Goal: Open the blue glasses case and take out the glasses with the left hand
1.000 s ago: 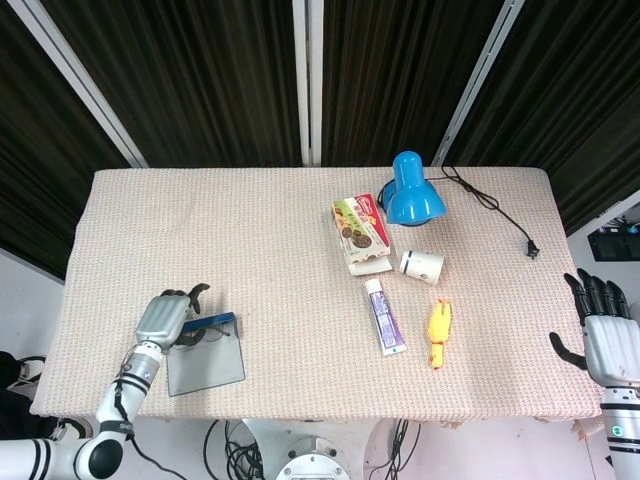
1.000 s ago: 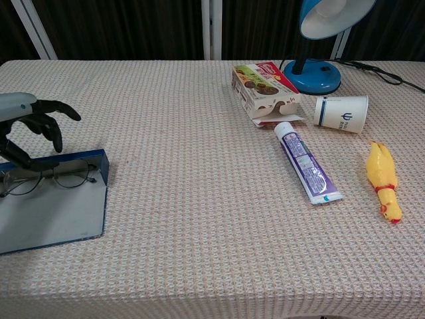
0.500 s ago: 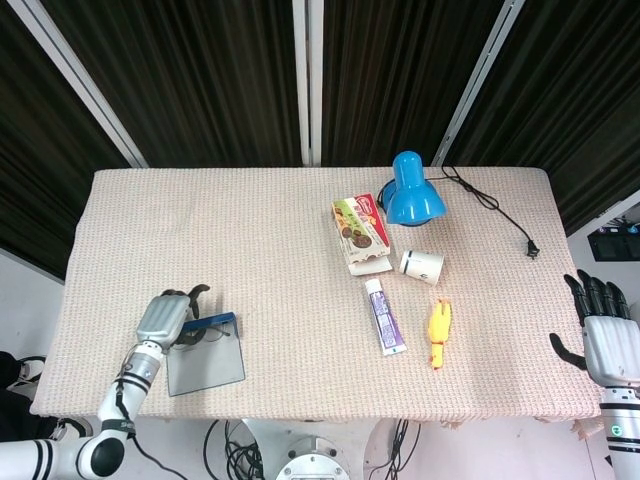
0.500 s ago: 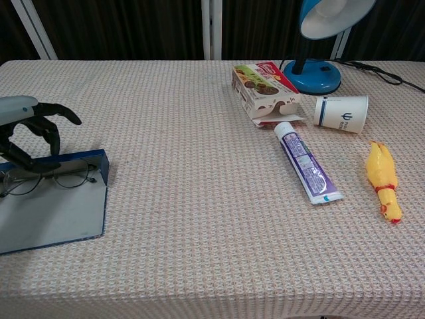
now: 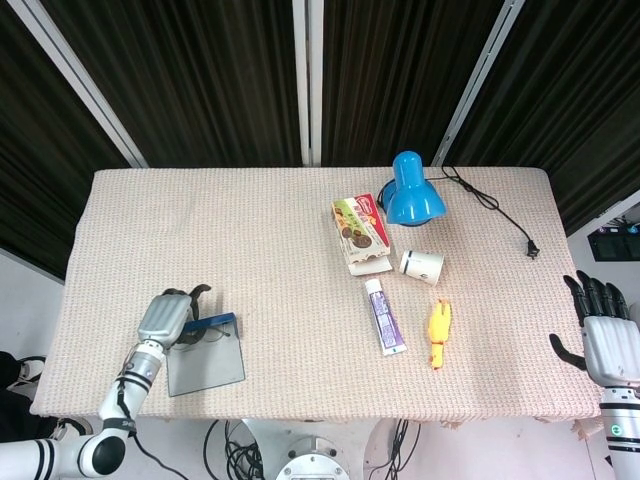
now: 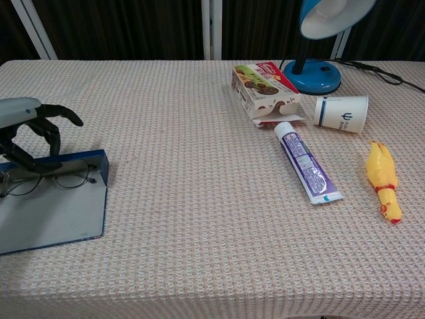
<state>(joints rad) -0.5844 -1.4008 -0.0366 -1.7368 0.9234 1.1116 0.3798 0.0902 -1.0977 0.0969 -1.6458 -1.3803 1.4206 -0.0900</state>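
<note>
We see the table (image 5: 250, 260) under a woven beige cloth, filling most of both views. On its far right side stands a blue lamp (image 5: 413, 196), its cord (image 5: 495, 205) trailing off toward the right edge. Near the front left corner lies the case (image 6: 56, 206), open and flat, its blue rim showing along the far and right sides. Just left of the lamp's base rests a snack box (image 5: 360, 232), tilted, with a flap open at its near end. The left robot hand (image 6: 26, 129) hangs over the far edge of the case, its dark fingers (image 6: 53, 136) curled downward and reaching to the frame there; we cannot tell whether they grip anything. The right robot hand (image 5: 603, 335) sits off the table's right edge in the head view, fingers spread and holding nothing. A toothpaste tube (image 6: 307, 162) lies in front of the box, and a paper cup (image 6: 341, 113) lies on its side to the tube's right. A yellow chicken toy (image 6: 384, 180) lies right of the tube. The glasses (image 6: 50, 177) rest inside the case along its far edge.
</note>
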